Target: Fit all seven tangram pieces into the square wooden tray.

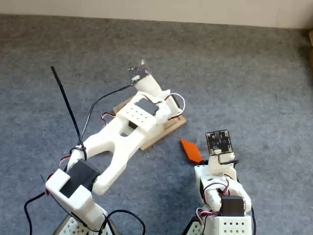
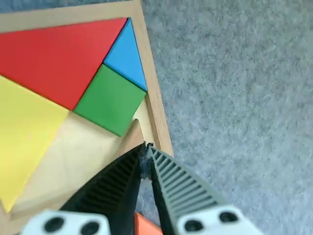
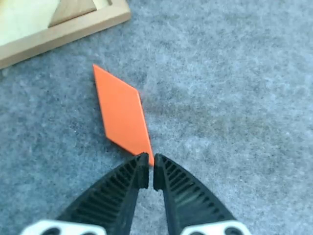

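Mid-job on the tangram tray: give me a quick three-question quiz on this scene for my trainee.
1. True or false: the orange parallelogram piece lies inside the square wooden tray.
2. Which piece borders the blue triangle piece? A pink triangle; B green square piece; C orange parallelogram piece.
3. Fill in: the orange parallelogram piece lies on the grey ____.
Key: 1 false; 2 B; 3 carpet.

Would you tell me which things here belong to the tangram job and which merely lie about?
Job: square wooden tray, red triangle, blue triangle, green square, yellow triangle, plain wooden triangle, orange parallelogram.
Lying about: grey carpet, thin black strip.
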Controlling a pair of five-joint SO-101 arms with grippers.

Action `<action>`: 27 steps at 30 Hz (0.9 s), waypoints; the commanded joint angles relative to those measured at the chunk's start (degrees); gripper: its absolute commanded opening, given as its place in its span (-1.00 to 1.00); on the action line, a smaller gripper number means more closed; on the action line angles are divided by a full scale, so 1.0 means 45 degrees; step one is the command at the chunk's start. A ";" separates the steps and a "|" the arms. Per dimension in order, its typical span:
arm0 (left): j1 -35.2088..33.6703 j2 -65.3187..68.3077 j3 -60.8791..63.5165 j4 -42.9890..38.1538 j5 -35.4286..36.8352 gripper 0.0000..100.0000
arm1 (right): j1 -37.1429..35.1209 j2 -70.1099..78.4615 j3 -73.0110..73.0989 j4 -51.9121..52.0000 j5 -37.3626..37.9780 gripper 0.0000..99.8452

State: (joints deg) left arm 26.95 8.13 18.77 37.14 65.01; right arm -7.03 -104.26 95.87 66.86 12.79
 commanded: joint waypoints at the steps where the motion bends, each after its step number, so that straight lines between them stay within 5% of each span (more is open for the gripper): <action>1: -0.0166 -0.0654 -0.0537 -0.0020 0.0723 -0.99 | 0.0147 -0.0205 0.1534 -0.0010 0.0117 -0.93; 10: -0.0186 -0.2120 -0.0654 0.1680 0.0606 -0.99 | 0.0147 -0.0205 0.1534 -0.0010 0.0117 -0.93; 19: -0.0850 -0.6769 -0.0537 0.5294 -0.3477 -0.99 | 0.0147 -0.0205 0.1514 -0.0029 0.0078 -0.93; 27: -0.3389 -0.8645 0.0635 0.8440 -0.5509 -0.99 | 0.0147 -0.0205 0.0186 0.0088 -0.0723 -0.93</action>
State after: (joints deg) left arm 17.01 -25.89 18.95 71.96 42.24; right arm -7.03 -104.26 95.87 66.86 11.91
